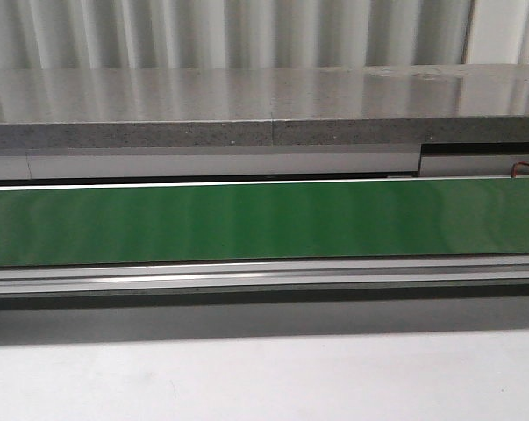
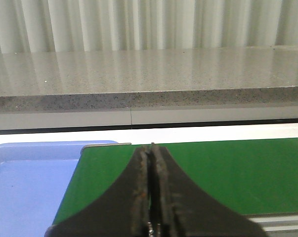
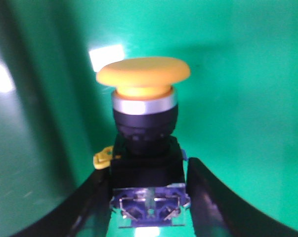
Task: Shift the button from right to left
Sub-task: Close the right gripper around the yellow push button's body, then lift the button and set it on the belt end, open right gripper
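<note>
The button [image 3: 144, 79] fills the right wrist view: a round orange-yellow cap, a silver ring and black collar, and a blocky black and blue base. My right gripper [image 3: 148, 165] is shut on the base, one black finger against each side, with the green belt [image 3: 247, 98] behind it. My left gripper [image 2: 151, 147] is shut and empty, its fingers pressed together above the belt's left end [image 2: 237, 168]. The front view shows the belt [image 1: 264, 219] but no button and no gripper.
A light blue tray [image 2: 25, 182] lies just past the belt's left end. A grey speckled stone ledge [image 1: 246, 105] runs behind the belt, with pale corrugated sheeting beyond. A metal rail [image 1: 264, 274] edges the belt's near side, with white table surface [image 1: 264, 377] in front.
</note>
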You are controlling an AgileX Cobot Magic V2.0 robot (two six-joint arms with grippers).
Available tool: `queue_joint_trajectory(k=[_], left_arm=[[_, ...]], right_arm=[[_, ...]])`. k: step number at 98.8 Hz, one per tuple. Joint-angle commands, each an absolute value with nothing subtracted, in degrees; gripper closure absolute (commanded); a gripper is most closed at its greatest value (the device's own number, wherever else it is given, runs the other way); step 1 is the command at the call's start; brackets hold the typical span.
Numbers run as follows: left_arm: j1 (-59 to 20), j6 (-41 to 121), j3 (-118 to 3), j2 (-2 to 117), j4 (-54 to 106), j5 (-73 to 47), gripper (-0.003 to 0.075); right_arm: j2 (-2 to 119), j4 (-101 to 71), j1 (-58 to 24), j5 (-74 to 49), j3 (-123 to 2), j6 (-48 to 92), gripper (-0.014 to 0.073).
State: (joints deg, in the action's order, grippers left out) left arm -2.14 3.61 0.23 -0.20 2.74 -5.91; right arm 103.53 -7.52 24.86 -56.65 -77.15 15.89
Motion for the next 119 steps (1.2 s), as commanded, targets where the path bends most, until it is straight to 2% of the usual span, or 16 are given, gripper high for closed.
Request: queue_joint_trajectory(k=[1,21,50,92,99,114,119], left_arm=[[-2.2,3.2,2.4,-2.1,3.1,-1.6,0.0741],[-2.2,3.2,2.4,-2.1,3.1,-1.6,0.0741],[-2.2,3.2,2.4,-2.1,3.1,-1.6,0.0741],[-2.2,3.2,2.4,-2.1,3.1,-1.6,0.0741],[-2.2,3.2,2.4,-2.1,3.1,-1.6,0.0741],[-2.2,3.2,2.4,-2.1,3.1,-1.6,0.0741],[-2.2,3.2,2.4,-2.1,3.1,-1.6,0.0741]], right_arm=[[97.6,-8.4,23.0,-58.2,-78.7,16.5,0.0409],[93.0,-8.4,17.5,-61.9,-78.7,12.7,0.0409],[93.2,-8.5,8.3,-63.2,-78.5,8.2,0.0409],[98.4,-8.3,7.1,-62.1,-78.5,4.4,0.0401],[98.4,-8.3,7.1,-62.4,-78.5,4.4,0.0339],[97.9,-8.6,7.1,-62.1,-78.5,4.4,0.0085],[97.6,-9.3,7.1,-62.1,-78.5,4.5,0.0050]])
